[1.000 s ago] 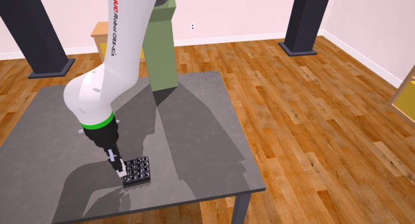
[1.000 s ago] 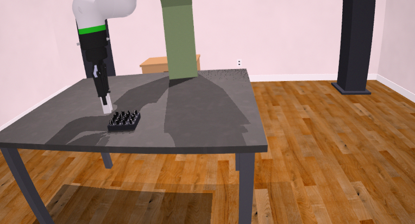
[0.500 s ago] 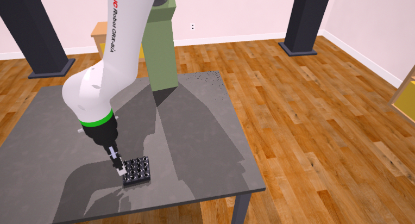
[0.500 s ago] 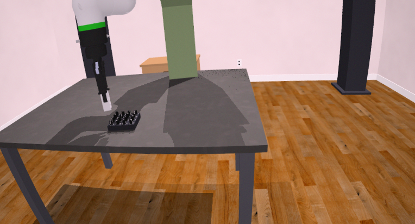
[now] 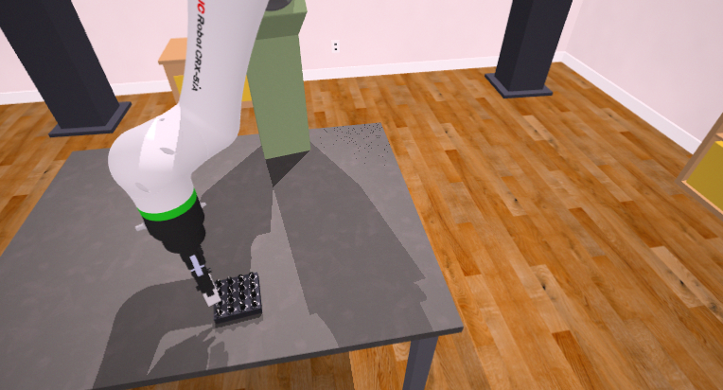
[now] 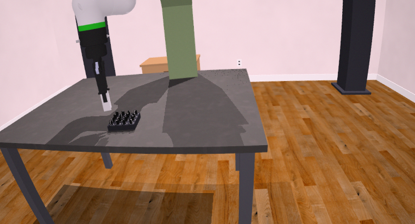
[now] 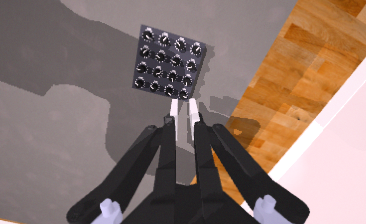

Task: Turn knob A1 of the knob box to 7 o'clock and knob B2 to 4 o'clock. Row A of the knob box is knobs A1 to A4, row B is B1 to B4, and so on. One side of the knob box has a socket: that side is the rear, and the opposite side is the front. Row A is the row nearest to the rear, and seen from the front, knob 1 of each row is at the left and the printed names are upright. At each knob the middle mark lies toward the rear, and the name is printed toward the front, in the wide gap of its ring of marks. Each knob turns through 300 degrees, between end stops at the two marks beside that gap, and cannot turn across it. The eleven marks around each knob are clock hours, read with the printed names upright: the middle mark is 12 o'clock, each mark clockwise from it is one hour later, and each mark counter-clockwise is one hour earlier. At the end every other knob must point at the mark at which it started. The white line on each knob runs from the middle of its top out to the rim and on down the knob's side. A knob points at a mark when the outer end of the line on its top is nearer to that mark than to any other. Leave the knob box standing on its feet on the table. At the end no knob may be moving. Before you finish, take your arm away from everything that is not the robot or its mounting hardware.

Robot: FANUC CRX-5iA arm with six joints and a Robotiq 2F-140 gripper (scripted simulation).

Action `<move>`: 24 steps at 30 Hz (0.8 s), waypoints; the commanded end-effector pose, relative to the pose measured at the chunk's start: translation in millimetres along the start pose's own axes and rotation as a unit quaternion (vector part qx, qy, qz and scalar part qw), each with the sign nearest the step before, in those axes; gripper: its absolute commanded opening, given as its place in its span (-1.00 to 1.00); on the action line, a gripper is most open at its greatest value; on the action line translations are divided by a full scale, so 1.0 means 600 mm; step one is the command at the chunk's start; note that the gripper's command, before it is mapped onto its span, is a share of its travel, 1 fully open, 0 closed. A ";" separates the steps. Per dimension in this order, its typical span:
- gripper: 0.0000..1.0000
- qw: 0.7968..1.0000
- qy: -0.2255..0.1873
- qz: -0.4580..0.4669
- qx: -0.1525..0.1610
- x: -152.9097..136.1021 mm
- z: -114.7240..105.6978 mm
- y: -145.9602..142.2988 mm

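Note:
The black knob box point(image 5: 238, 297) point(image 6: 121, 122) point(image 7: 168, 63) stands flat on the grey table point(image 5: 354, 236) point(image 6: 203, 120) point(image 7: 49, 150) near its front edge. It carries a square grid of small black knobs with white lines; their pointing is too small to read. My gripper point(image 5: 210, 298) point(image 6: 106, 106) point(image 7: 183, 107) hangs a little above the table, clear of the box and beside one edge of it. The white fingertips stand close together with a narrow gap and nothing between them. In the wrist view the tips lie just short of the box's nearest row of knobs.
A green column point(image 5: 278, 83) point(image 6: 180, 39) stands on the table's far side, behind the box. The table's front edge point(image 5: 283, 359) runs close to the box, with wooden floor point(image 5: 556, 210) beyond. Dark pillars point(image 5: 531, 33) stand farther off.

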State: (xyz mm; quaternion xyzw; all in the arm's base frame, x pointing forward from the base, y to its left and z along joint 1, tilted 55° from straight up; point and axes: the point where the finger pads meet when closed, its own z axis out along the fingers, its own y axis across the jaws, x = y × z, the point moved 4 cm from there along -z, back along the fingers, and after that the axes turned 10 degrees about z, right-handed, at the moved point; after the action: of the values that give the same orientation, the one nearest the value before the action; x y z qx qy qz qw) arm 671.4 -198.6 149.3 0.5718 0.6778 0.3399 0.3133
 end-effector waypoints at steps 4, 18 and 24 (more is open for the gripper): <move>-0.77 1.000 0.000 0.000 0.000 0.000 0.000 0.000; -0.77 1.000 0.000 -0.002 0.000 0.000 0.001 0.000; -0.77 1.000 0.000 -0.006 0.000 0.000 0.004 0.000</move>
State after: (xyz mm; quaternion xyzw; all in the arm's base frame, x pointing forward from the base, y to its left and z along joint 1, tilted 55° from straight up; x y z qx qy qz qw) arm 673.0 -198.4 148.1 0.5686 0.6803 0.3386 0.3150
